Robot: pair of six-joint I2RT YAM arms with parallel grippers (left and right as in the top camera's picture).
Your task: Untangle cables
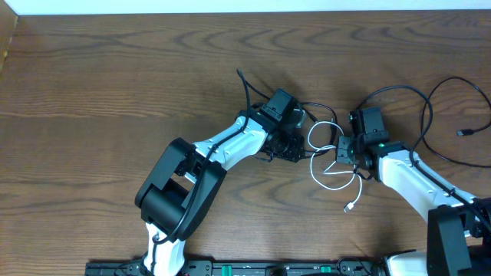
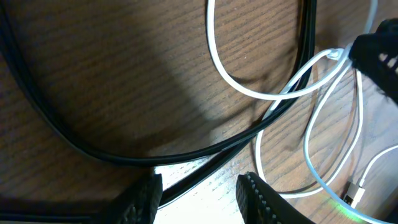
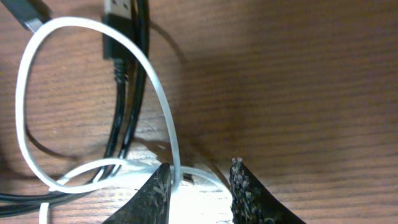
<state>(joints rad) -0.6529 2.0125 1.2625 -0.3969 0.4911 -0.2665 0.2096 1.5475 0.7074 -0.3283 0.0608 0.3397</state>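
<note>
Two dark fingers of my right end effector (image 3: 198,190) sit closest, low over the wood. They stand apart with a gap between them. The white cord (image 3: 163,102) runs down into that gap, right against one finger. As far as I can see, nothing is pinched yet. My left end effector (image 2: 198,196) has its fingers apart too. The black cords (image 2: 217,144) pass through its gap and are not squeezed.

Most of the cords lie in a small heap in the middle of the tabletop (image 1: 115,77), between my two arms. The white cord loops over the black ones. Its little plug (image 1: 350,206) lies loose on the near side. One black cord curls away to my right in a big loop.

I think these cords are very light and floppy. Pull one spot and the rest will drag along. Their smooth skin could slip out of my fingers, so the hold must be firm. The plugs are the only hard bits, and they could catch in a loop. I think the best place to hold is a bare stretch where only one cord lies, or just behind a plug.

Lots of bare wood lies to my left and on the far side. The far edge is well away from the heap. My two end effectors are near each other, so they could bump.
</note>
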